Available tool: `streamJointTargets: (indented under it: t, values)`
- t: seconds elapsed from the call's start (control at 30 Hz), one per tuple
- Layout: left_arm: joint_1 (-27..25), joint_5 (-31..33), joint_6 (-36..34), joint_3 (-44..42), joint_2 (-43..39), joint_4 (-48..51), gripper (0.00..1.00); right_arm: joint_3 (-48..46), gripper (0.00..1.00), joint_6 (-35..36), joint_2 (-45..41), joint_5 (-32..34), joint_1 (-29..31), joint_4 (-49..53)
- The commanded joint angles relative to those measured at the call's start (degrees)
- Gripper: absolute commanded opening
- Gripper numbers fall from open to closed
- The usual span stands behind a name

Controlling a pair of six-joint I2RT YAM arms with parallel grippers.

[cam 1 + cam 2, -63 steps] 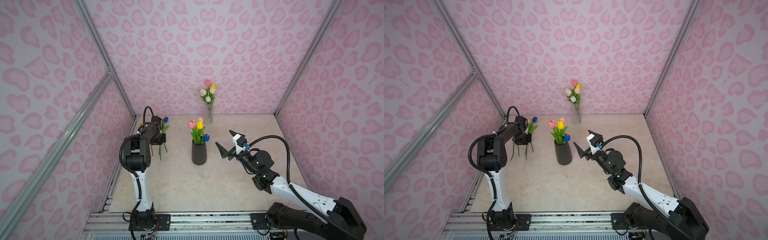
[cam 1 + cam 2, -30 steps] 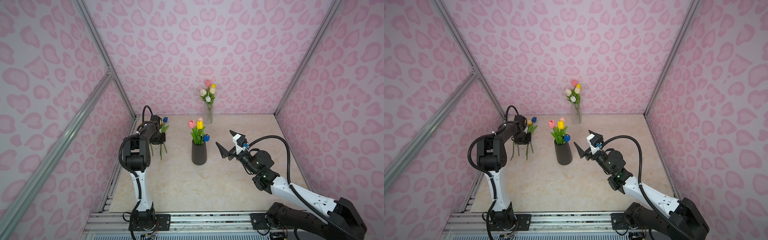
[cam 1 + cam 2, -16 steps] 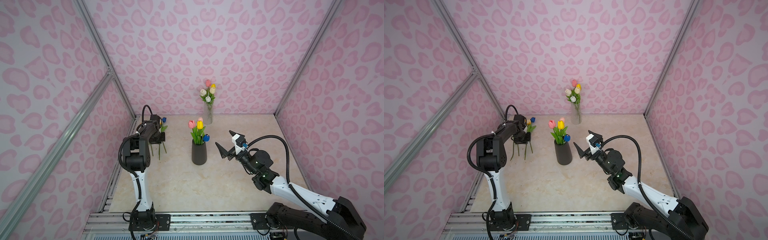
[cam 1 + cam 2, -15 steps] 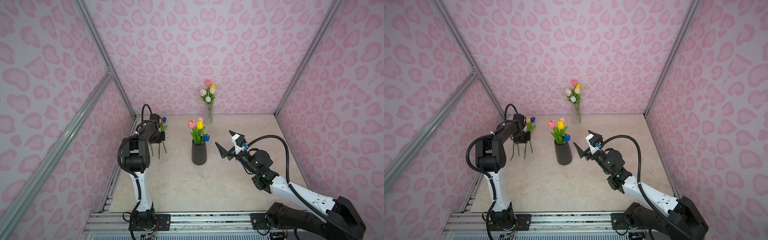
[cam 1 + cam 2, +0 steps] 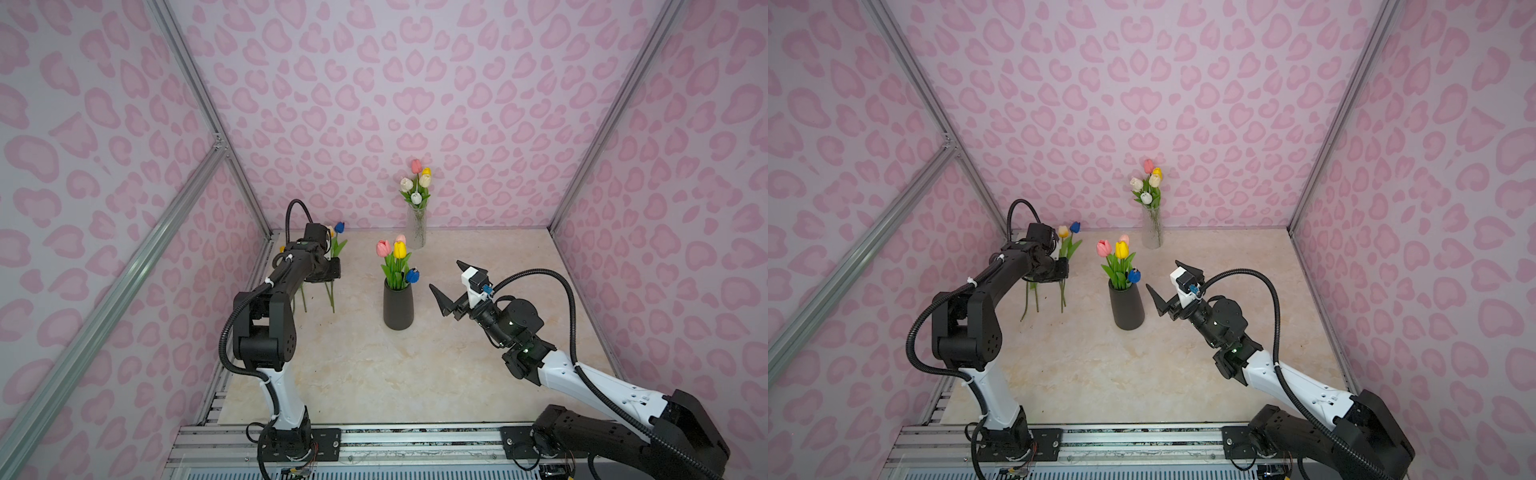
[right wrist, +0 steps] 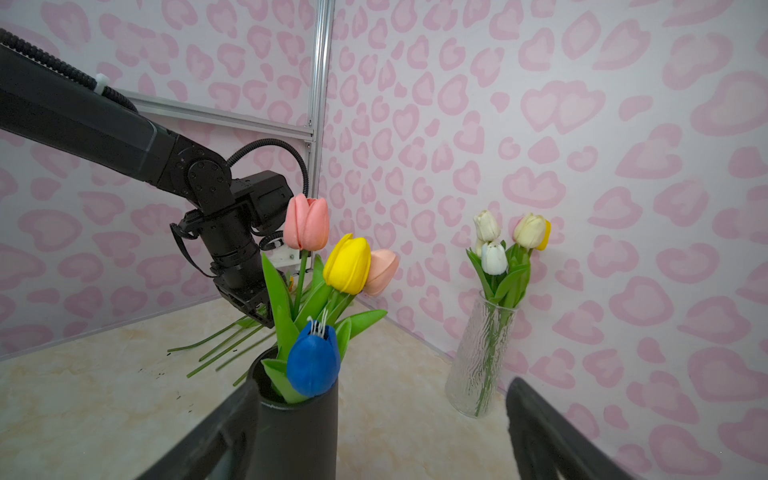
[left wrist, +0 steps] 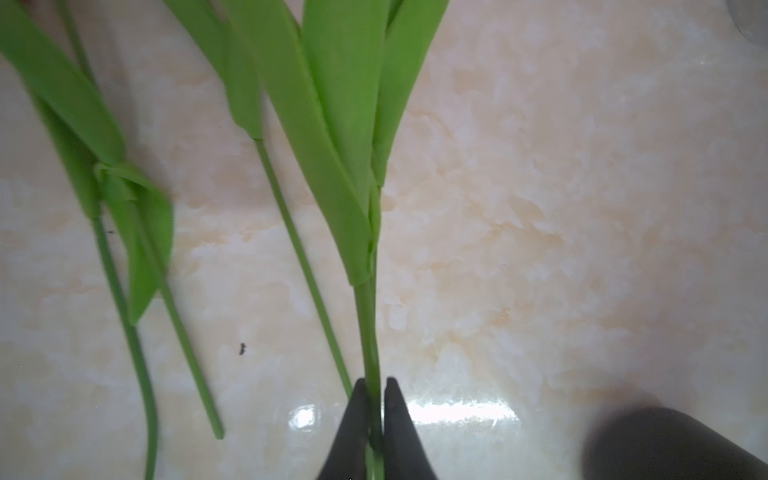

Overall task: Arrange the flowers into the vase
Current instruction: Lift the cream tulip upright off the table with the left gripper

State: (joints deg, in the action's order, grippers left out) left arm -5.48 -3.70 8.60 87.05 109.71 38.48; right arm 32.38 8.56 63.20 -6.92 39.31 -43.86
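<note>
Pincer-wise, the left pincer (image 5: 330, 276) sits low in the far left corner of the marble table (image 5: 374, 374) in both top views, over the loose flowers (image 5: 1062, 297) lying there with heads toward the back wall. A blue head (image 5: 340, 227) and a yellow head (image 5: 1063, 231) peek past the wrist, and the arm covers a fair bit of the rest. Meanwhile the right pincer (image 5: 445, 275) hangs just right of the black vase (image 5: 398, 311), jaws spread wide, nothing in them, not touching it. That vase stands mid-table with pink, yellow, peach and blue tulips in it. A glass vase (image 5: 417, 228) with white, cream, pink and yellow ones stands against the pink heart-print wall (image 5: 415, 83). Left wrist cam: the black fingertips (image 7: 355, 419) are pinched tight on two green stems (image 7: 368, 324). Three more stems (image 7: 307, 270) lie on the marble beside them, plus a dark speck (image 7: 241, 349) and a blurry dark blob (image 7: 665, 444) I can't make out. Right wrist cam: its fingers (image 6: 216, 432) frame the black vase up close, the blue tulip (image 6: 313, 365) droops over the rim, and the bouquet blocks the left pincer's tips.
</note>
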Motion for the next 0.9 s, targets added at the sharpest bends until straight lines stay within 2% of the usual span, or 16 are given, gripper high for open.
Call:
streamJointTargets:
  t: [0.0,0.1,0.27,0.47,0.57,0.7,0.87]
  values:
    - [-1.38,-2.49,1.41,-1.40,1.25,-3.68,0.09,-0.13,0.92,-0.31,0.34,-0.03,0.09,-2.06]
    - [-2.14,-3.44,1.95,-1.79,2.76,-4.67,0.03,-0.21,0.92,-0.40,0.17,-0.11,0.09,-1.85]
    - [-2.35,-1.47,1.28,-0.91,3.77,-4.73,0.03,-0.14,0.92,-0.07,-0.36,0.32,0.07,-1.14]
    - [-2.52,-2.89,2.22,-4.60,-3.08,-10.25,0.03,-0.07,0.92,0.18,-0.45,0.63,0.08,-0.70]
    - [-2.77,-3.72,3.72,-9.55,-12.18,-17.47,0.03,-0.04,0.92,0.17,-0.12,0.94,0.13,-0.88]
    - [-4.02,-3.75,5.00,-20.88,-26.75,-31.08,0.03,-0.13,0.92,0.09,0.47,1.03,0.01,-1.82]
    - [-9.31,-7.46,3.83,-39.22,-47.58,-51.32,0.03,-0.78,0.92,-0.55,1.46,1.25,-0.05,-4.35]
